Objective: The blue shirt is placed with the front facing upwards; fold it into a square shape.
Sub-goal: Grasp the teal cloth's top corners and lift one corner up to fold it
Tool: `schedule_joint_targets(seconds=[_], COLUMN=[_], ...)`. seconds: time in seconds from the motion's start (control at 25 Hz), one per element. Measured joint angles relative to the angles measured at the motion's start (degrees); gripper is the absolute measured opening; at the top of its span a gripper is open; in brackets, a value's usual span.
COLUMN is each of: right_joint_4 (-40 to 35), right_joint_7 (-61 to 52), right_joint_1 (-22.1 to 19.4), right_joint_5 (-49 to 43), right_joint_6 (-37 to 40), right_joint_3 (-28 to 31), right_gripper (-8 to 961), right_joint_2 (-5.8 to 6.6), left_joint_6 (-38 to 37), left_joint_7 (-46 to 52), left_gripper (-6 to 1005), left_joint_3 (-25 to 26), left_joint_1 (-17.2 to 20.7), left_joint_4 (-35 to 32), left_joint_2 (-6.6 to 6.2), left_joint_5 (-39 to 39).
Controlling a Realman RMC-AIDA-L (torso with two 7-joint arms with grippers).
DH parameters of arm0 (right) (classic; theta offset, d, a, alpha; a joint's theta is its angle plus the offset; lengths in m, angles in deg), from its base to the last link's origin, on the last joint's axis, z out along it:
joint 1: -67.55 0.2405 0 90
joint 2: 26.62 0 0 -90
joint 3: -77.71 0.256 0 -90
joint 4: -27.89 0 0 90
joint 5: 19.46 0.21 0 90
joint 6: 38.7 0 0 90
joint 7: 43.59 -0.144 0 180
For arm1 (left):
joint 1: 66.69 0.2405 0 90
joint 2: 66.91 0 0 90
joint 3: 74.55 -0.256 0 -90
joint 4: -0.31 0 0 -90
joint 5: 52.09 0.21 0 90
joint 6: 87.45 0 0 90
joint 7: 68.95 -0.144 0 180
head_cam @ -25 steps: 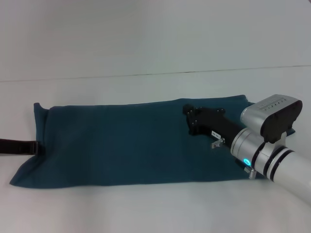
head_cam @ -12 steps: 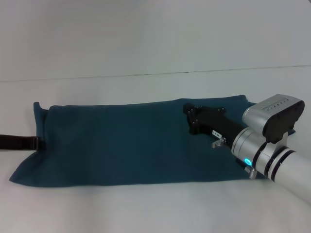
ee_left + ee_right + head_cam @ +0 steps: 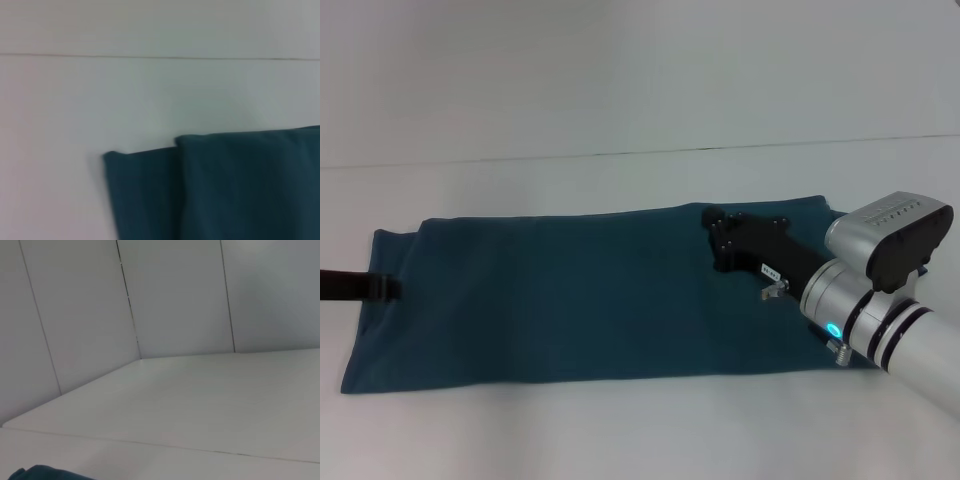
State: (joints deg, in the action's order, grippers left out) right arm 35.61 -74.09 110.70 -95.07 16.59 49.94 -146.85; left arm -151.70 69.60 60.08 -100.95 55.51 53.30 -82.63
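Note:
The blue shirt [image 3: 570,300] lies on the white table [image 3: 620,120] as a long, flat, dark teal strip running left to right. My left gripper [image 3: 390,289] reaches in from the left as a thin dark bar, and its tip lies over the strip's left end. My right gripper [image 3: 712,222] is black and sits over the strip's right part, near the far edge. The left wrist view shows a layered end of the shirt [image 3: 240,190]. In the right wrist view only a small corner of the shirt [image 3: 40,472] shows.
My right arm's silver and white forearm [image 3: 880,300] covers the strip's near right corner. A seam line [image 3: 620,153] crosses the table behind the shirt. Bare white table lies in front of and behind the strip.
The shirt's left end has dropped flat and spread further left; its raised far-left corner is gone. My left gripper has moved slightly away from me. My right arm has shifted a little to the right.

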Motion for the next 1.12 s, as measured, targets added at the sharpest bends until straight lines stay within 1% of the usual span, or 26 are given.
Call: schedule_joint_targets(seconds=[0.08,0.16,0.32,0.48,0.6,0.8,0.88,1.12], right_joint_4=[0.00,0.00,0.00,-0.11,-0.13,-0.38,-0.47,-0.71], right_joint_7=[0.00,0.00,0.00,0.00,0.00,0.00,-0.07,-0.22], right_joint_1=[-0.04,-0.09,-0.10,-0.06,0.00,0.10,0.16,0.36], right_joint_5=[-0.03,-0.06,-0.11,-0.15,-0.16,-0.16,-0.16,-0.15], right_joint_6=[0.00,0.00,-0.02,-0.27,-0.37,-0.49,-0.52,-0.60], right_joint_3=[0.00,0.00,0.00,0.00,0.00,0.00,0.00,0.00], right_gripper=[-2,-2,-1,-1,-1,-1,-1,-1], right_joint_2=[0.00,0.00,0.00,0.00,0.00,0.00,0.00,0.00], left_joint_6=[0.29,0.23,0.23,0.61,1.21,3.78,4.25,5.98], left_joint_7=[0.52,1.58,5.45,7.82,8.24,8.02,7.87,7.74], left_gripper=[89,97,111,125,253,481,576,777], left_joint_3=[0.57,0.99,1.30,1.74,2.75,3.46,3.45,3.17], left_joint_1=[0.58,0.96,1.63,1.47,1.02,-0.64,-0.89,-1.11], left_joint_4=[0.99,1.44,1.89,1.54,0.24,-5.82,-6.86,-8.68], left_joint_2=[0.40,0.42,0.15,-0.38,-0.72,-2.42,-2.62,-2.85], left_joint_5=[0.90,1.07,0.83,0.83,0.87,1.23,1.23,1.26])
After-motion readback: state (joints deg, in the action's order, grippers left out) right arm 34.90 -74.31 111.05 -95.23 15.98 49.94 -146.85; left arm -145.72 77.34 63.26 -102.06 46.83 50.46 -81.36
